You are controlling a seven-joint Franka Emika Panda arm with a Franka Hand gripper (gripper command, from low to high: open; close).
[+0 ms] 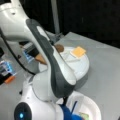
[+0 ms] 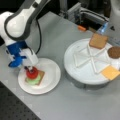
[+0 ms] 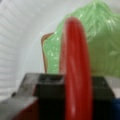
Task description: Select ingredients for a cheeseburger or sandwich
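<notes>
The sandwich stack sits on a small white plate (image 2: 51, 72) at a front view's left: a brown toast square (image 2: 42, 74), green lettuce (image 2: 32, 80) and on top a red tomato disc (image 2: 32, 72). My gripper (image 2: 29, 68) comes down on the stack from the upper left and is shut on the tomato disc. In the wrist view the tomato disc (image 3: 75, 57) stands edge-on between my dark fingers (image 3: 47, 85), with the lettuce (image 3: 102, 42) and a toast edge (image 3: 44, 52) right behind it. In a front view the arm (image 1: 50, 62) hides most of the plate (image 1: 92, 105).
A large round white divided tray (image 2: 82, 72) stands at a front view's right, holding a toast square (image 2: 98, 40), a brown patty (image 2: 114, 52) and a yellow cheese square (image 2: 110, 72). The cheese square (image 1: 78, 51) and patty (image 1: 59, 47) also show behind the arm. Equipment lines the table's far edge.
</notes>
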